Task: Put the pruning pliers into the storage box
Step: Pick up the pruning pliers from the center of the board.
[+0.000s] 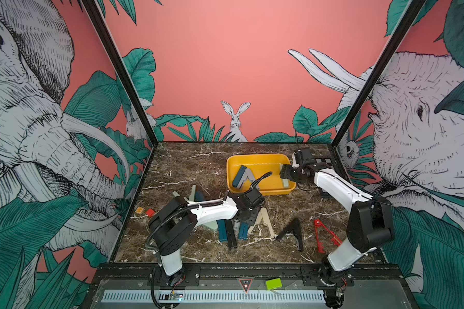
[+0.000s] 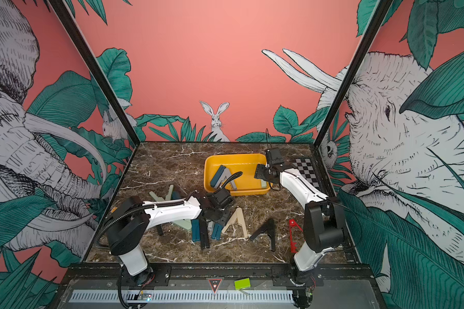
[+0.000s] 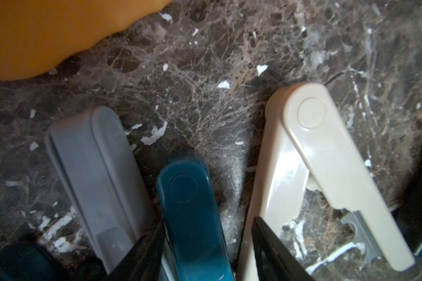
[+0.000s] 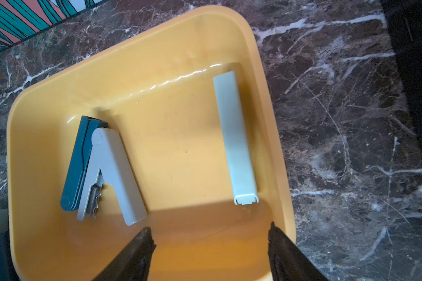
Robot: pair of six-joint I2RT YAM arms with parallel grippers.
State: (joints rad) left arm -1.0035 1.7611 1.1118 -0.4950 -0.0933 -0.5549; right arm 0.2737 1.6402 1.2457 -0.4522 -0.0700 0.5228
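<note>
The yellow storage box [image 1: 255, 156] stands at the back of the marble table. In it lie dark teal pliers [image 4: 76, 165], grey V-shaped pliers [image 4: 110, 170] and straight mint pliers [image 4: 236, 141]. My right gripper [image 4: 209, 228] hovers open over the box's right end with nothing between its fingers. My left gripper [image 3: 205, 243] is low over the pile in front of the box. Its jaws straddle dark teal pliers [image 3: 193, 214], with a gap on one side. Grey pliers [image 3: 95, 175] and beige pliers [image 3: 327, 158] flank them. Black pliers [image 1: 292, 232] and thin red pliers [image 1: 320, 235] lie to the right.
More teal and black pliers [image 1: 225, 232] lie under the left arm, and others [image 1: 193, 192] lie behind it. Small orange [image 1: 140, 210] and red [image 1: 150, 212] blocks sit at the left edge. A chequered board [image 2: 304, 171] lies at the back right. Printed walls enclose three sides.
</note>
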